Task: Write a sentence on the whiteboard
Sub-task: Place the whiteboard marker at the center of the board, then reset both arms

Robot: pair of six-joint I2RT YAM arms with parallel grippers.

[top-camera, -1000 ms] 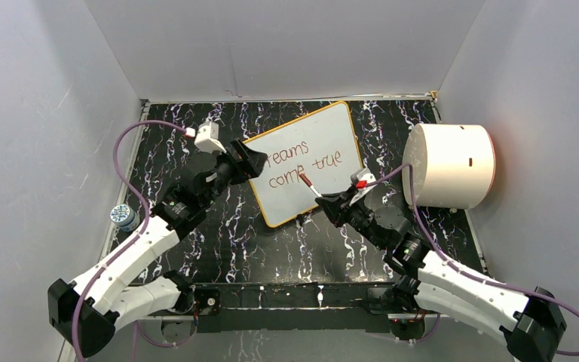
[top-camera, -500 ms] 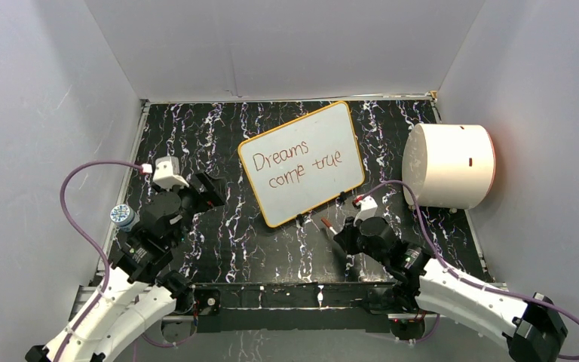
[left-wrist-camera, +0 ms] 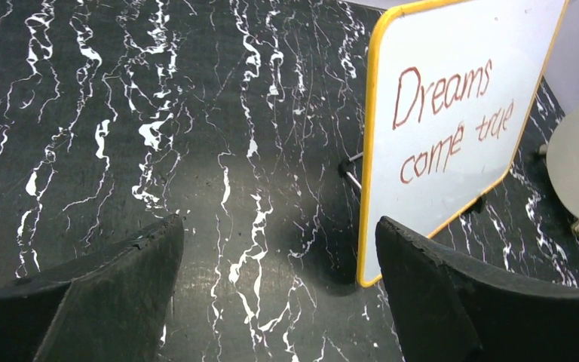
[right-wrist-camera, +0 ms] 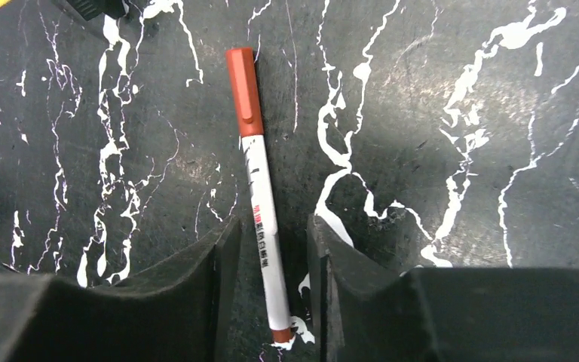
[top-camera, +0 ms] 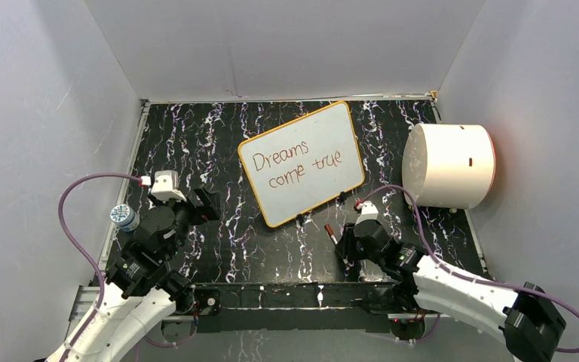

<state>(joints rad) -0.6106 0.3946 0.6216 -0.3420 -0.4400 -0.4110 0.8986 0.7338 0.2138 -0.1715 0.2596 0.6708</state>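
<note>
Marker [right-wrist-camera: 260,188] lies flat on the black marbled tabletop [right-wrist-camera: 437,121], right between the fingers of the right gripper [right-wrist-camera: 271,234]. Its red cap points away from the wrist and its tail end sits in the gap. The jaws stand a little apart, with a sliver of tabletop showing on each side of the barrel, so this gripper is released and pinches nothing. The left gripper [left-wrist-camera: 279,226] hangs over bare tabletop with its jaws spread wide and nothing between them.

The whiteboard [left-wrist-camera: 452,113] stands ahead of the left gripper and off to its right, well apart from its fingers. From the right gripper it lies ahead and slightly to the left, beyond the marker's cap. It reads "Dreams come true" in red, so the writing looks finished. The board seems propped on its lower edge by small black clips [top-camera: 299,219] with its face tipped back, though the exact lean is hard to tell.

It will likely handle as a light, thin, stiff panel with a slick face, easy to lift but also easy to skid or topple with a nudge. The ink would probably smear under a finger. The sensible hold is therefore on its border at a bare corner, or on the blank lower margin, pinched across its thickness. Farther off, to the right of the board, rests a big white cylinder [top-camera: 448,166].
</note>
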